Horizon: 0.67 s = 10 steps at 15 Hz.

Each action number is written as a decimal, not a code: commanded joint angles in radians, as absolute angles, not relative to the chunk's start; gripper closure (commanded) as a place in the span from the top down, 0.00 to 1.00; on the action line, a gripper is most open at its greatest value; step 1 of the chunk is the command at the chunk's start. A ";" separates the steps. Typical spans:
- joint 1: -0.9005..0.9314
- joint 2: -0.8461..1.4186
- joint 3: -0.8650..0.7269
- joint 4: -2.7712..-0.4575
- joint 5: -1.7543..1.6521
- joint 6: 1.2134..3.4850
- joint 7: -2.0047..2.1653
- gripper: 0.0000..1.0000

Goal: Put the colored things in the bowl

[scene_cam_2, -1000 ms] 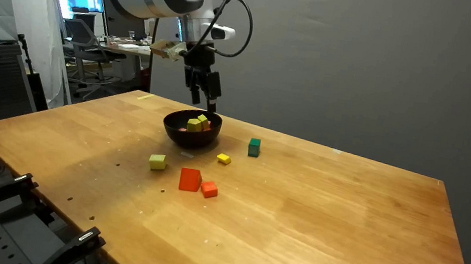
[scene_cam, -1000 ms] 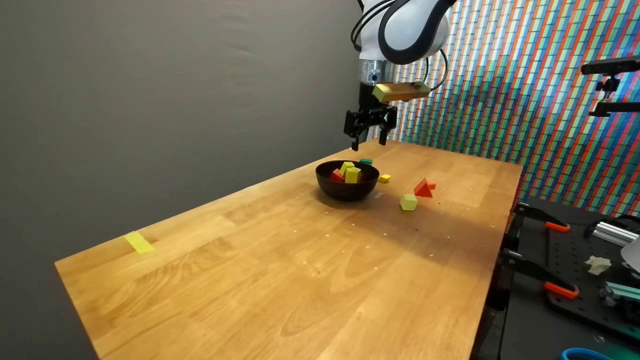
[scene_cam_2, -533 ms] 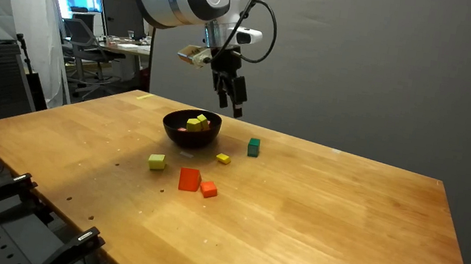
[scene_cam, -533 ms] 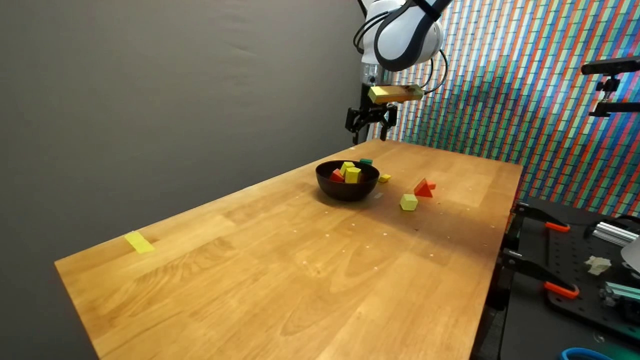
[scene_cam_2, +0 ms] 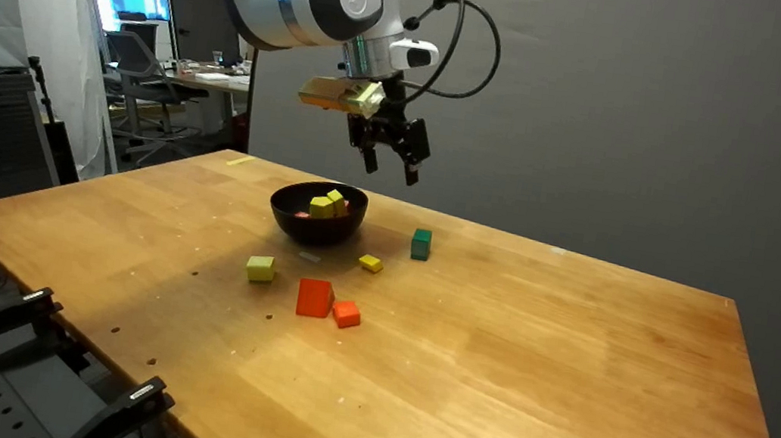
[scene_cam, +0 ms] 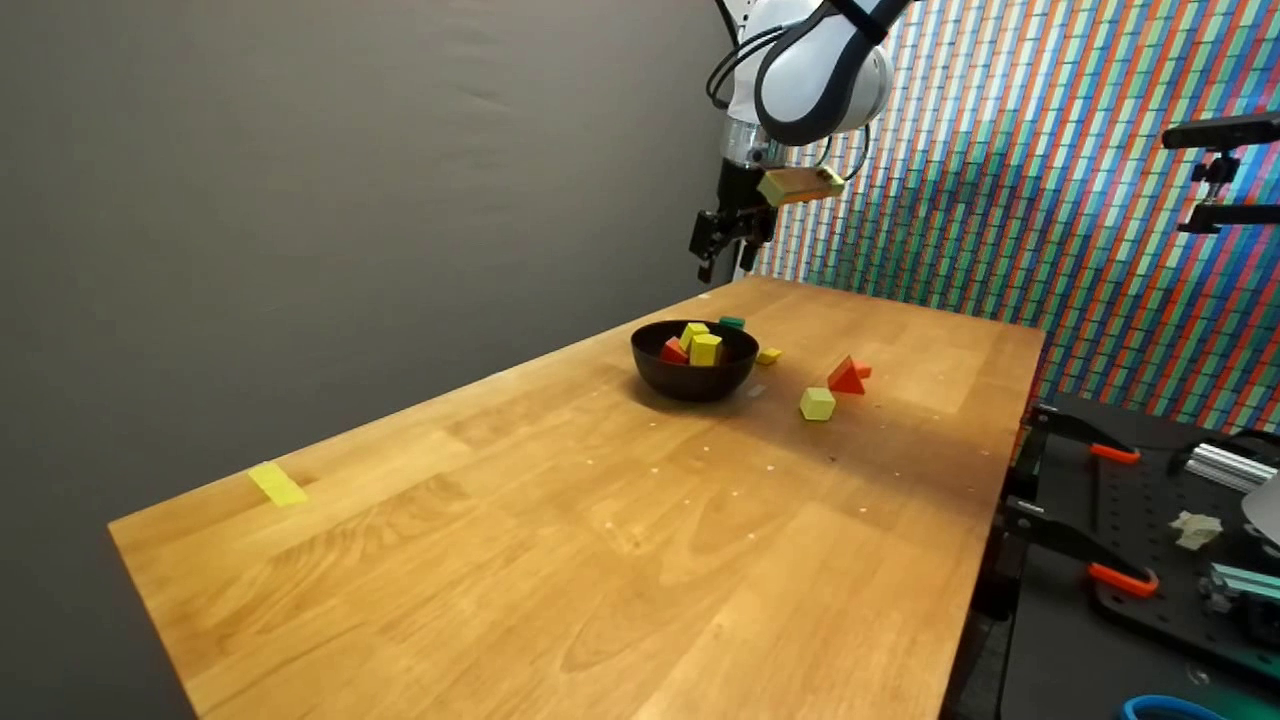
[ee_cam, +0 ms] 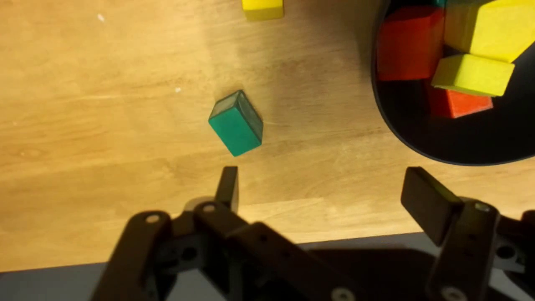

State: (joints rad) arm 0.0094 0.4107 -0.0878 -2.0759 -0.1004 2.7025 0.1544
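Wrist view: the end effector is spread, empty; a teal block, bright-topped and skewed, lies on the desk at ten o'clock from the gap, the black bowl at two. Pinching the block askew could twist it away. In an exterior view, yellow blocks sit high in the bowl; another drop might bounce out. In an exterior view, a red wedge stands at the bowl's three o'clock.
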 commanded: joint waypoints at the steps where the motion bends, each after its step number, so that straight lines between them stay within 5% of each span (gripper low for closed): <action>1: -0.171 0.367 0.079 -2.081 0.083 2.685 -0.109 1.00; 2: -0.058 0.404 -0.030 -2.074 -0.008 2.708 0.015 1.00; 5: -0.135 0.392 0.037 -2.073 0.068 2.700 -0.086 1.00; 10: 0.046 0.570 -0.217 -1.938 -0.290 2.762 0.120 1.00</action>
State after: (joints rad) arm -0.0165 0.4556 -0.1189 -2.0463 -0.1925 2.7599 0.0591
